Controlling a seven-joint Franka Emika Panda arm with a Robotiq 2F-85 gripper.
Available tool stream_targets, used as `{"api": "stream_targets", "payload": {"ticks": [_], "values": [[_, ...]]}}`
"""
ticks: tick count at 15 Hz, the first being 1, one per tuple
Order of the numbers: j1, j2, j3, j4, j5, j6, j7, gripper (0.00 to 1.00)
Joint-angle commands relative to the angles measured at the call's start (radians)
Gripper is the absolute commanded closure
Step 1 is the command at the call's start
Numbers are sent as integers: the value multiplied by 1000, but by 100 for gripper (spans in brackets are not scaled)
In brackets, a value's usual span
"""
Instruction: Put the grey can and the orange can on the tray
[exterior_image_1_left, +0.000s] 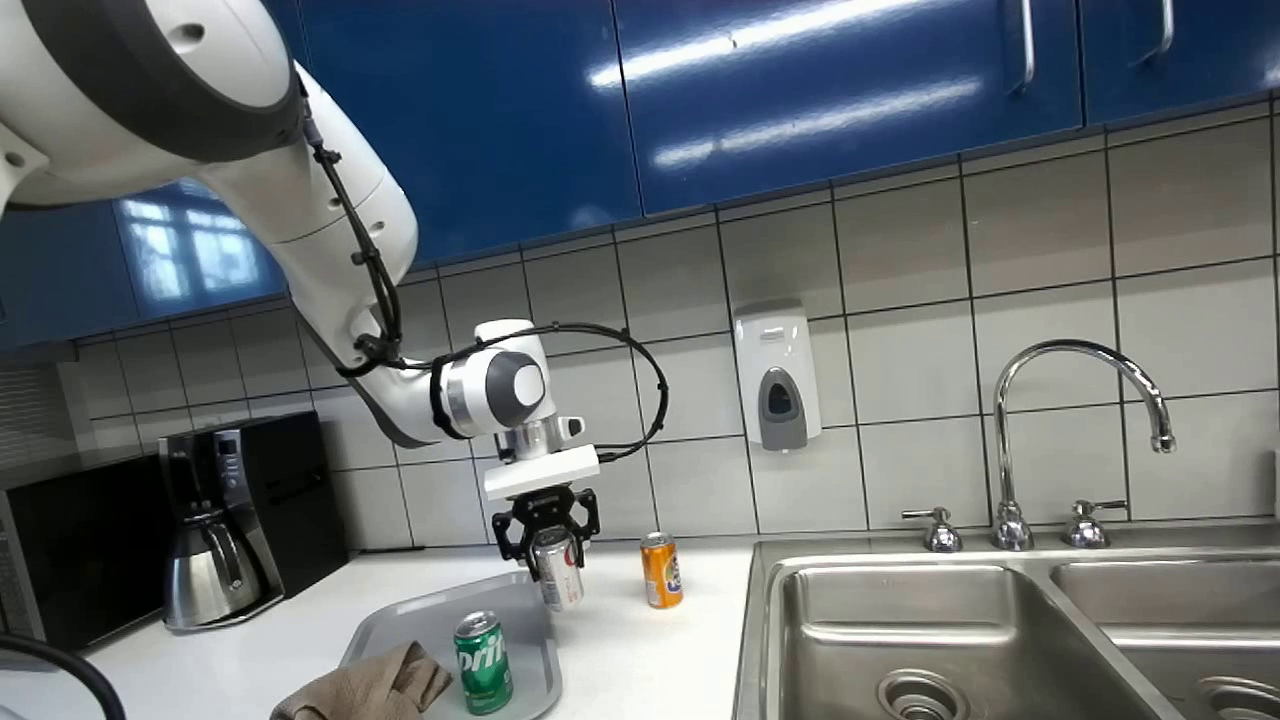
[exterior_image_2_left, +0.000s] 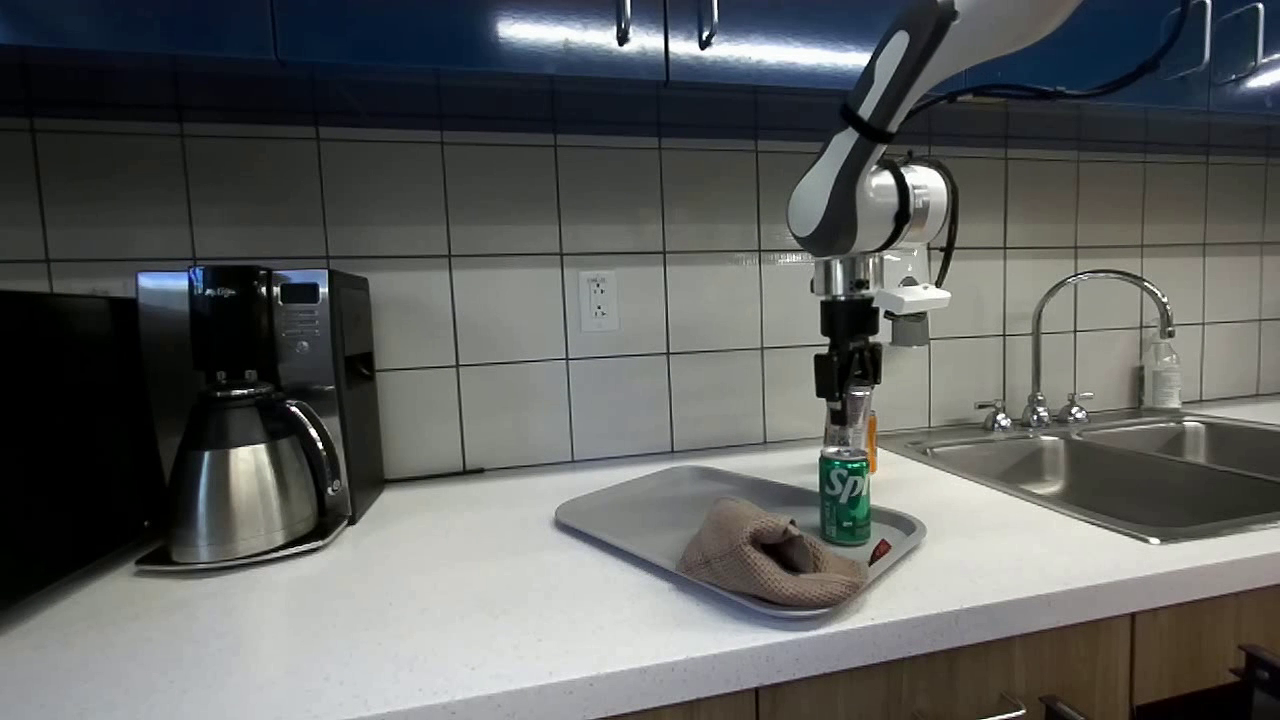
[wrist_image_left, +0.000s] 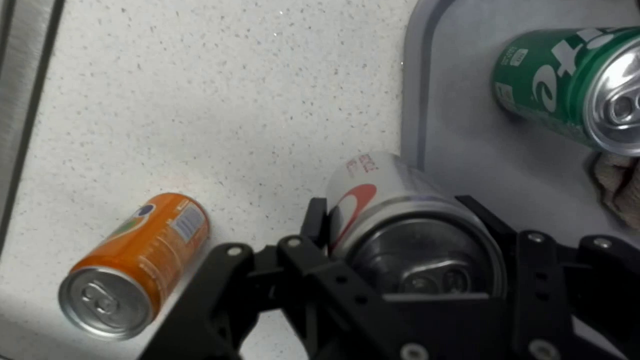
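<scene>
My arm (exterior_image_1_left: 300, 210) is bent, hand (exterior_image_1_left: 557, 567) pointing down. It pinches the grey can (wrist_image_left: 415, 220) near an edge of the tray (exterior_image_2_left: 640, 515).

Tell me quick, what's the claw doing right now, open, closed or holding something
Claw: closed, holding the red-marked silver-grey soda can.
</scene>
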Motion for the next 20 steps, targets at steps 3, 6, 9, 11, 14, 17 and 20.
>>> {"api": "stream_targets", "payload": {"ticks": [3,6,9,11,14,17,20], "values": [[33,73,35,129,-14,-84,21,59],[54,106,48,177,-22,-134,20,59],[76,128,60,201,-34,-159,25,59],[92,136,68,203,-46,-163,31,59],[114,143,78,191,-56,-153,40,59],[124,159,94,196,-31,-154,56,59],[122,171,120,206,17,-167,74,59]]}}
